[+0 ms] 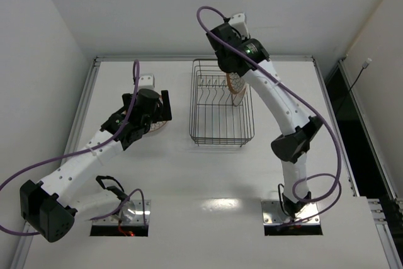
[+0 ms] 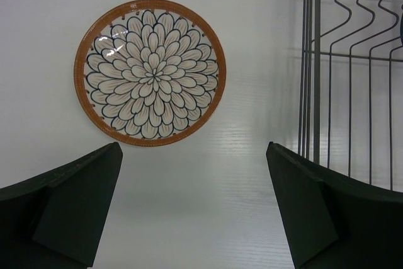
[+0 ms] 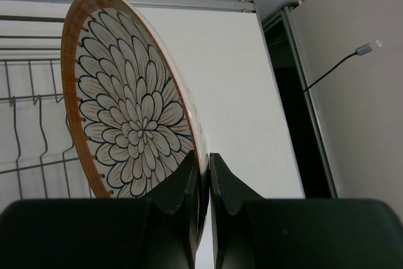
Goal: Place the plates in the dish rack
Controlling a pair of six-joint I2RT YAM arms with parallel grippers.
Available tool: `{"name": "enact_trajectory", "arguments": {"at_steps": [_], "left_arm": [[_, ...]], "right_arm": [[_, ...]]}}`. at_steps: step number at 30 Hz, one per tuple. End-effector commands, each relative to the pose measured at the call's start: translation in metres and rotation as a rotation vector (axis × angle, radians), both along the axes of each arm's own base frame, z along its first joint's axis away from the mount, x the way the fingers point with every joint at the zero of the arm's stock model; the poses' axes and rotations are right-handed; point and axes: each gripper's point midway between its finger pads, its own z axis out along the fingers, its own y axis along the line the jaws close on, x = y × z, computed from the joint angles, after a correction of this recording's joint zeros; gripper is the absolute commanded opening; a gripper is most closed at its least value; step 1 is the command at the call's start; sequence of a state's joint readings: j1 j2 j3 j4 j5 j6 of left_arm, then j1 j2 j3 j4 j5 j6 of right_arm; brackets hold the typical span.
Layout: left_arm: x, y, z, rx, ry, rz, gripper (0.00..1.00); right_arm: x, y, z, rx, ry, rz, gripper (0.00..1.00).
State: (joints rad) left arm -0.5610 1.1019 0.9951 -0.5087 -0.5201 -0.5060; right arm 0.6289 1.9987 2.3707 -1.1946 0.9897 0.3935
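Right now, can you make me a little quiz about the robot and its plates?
1. True or false: the right tool is shut on a petal plate that it holds on edge.
2. Where is the other plate?
A) leaning on a wall
B) flat on the table, beside the dish rack
C) standing between prongs
3. Fill in: the left tool hangs over the other plate with its jaws ____.

Key: 1 true; 2 B; 3 open.
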Motion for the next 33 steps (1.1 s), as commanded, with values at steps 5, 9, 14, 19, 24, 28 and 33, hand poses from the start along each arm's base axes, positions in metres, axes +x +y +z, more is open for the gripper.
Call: {"name": "enact_trajectory", "arguments": {"at_steps": [5, 9, 14, 19, 24, 28, 33], "left_arm": [[0.001, -0.001, 0.018, -0.036, -0.046, -0.004, 1.00], [0.000, -0.003, 0.017, -0.041, -0.043, -0.013, 1.00], [0.000, -0.003, 0.017, -0.041, -0.043, -0.013, 1.00], [0.000, -0.003, 0.017, -0.041, -0.043, -0.013, 1.00], [0.000, -0.003, 0.017, -0.041, -0.043, -0.013, 1.00], [0.000, -0.003, 0.017, -0.041, -0.043, -0.013, 1.00], [-0.001, -0.003, 0.020, -0.046, -0.050, -0.013, 1.00]], "right_arm": [[0.011, -0.002, 0.022, -0.190, -0.105, -0.098, 0.00], [0.018, 0.005, 0.019, -0.299, -0.101, -0.116, 0.00], [0.026, 0.010, 0.014, -0.486, -0.082, -0.181, 0.00], [0.026, 0.019, 0.011, -0.577, -0.076, -0.235, 0.00], [0.023, 0.029, 0.004, -0.593, -0.075, -0.236, 0.00], [0.021, 0.039, -0.022, -0.644, -0.040, -0.212, 0.00], [0.022, 0.045, -0.039, -0.671, -0.024, -0.206, 0.00]]}}
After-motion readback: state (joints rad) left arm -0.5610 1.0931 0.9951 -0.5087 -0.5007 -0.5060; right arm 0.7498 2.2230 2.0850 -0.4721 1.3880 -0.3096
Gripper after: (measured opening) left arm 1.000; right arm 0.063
